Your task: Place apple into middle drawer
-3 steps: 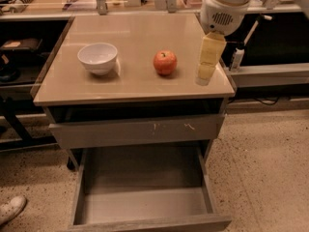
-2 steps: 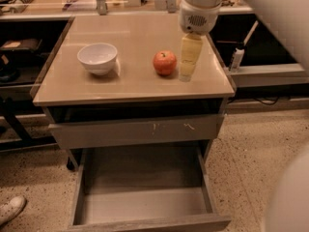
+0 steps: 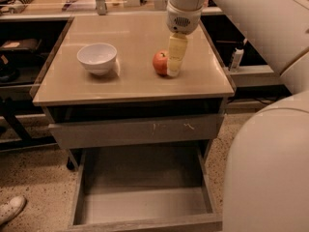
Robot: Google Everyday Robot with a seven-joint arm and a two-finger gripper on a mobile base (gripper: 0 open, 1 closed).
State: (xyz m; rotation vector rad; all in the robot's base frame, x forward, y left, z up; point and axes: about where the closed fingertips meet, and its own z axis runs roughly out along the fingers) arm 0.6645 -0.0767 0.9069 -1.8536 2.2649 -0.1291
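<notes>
The red-orange apple (image 3: 160, 63) sits on the tan table top, right of centre. My gripper (image 3: 173, 70) hangs straight down from the white arm and is above the table right at the apple's right side, covering its right edge. The middle drawer (image 3: 145, 204) is pulled out low at the front, a grey box with a bare flat floor and nothing in it.
A white bowl (image 3: 97, 58) stands on the table top (image 3: 130, 83) left of the apple. A shut grey drawer front with pale scratches (image 3: 140, 130) sits above the open drawer. The white arm fills the right side. Shelves flank the table; a shoe (image 3: 10, 210) is at lower left.
My gripper has moved left across the table from near the right edge to the apple's right side. The apple, bowl and drawer have not moved.
</notes>
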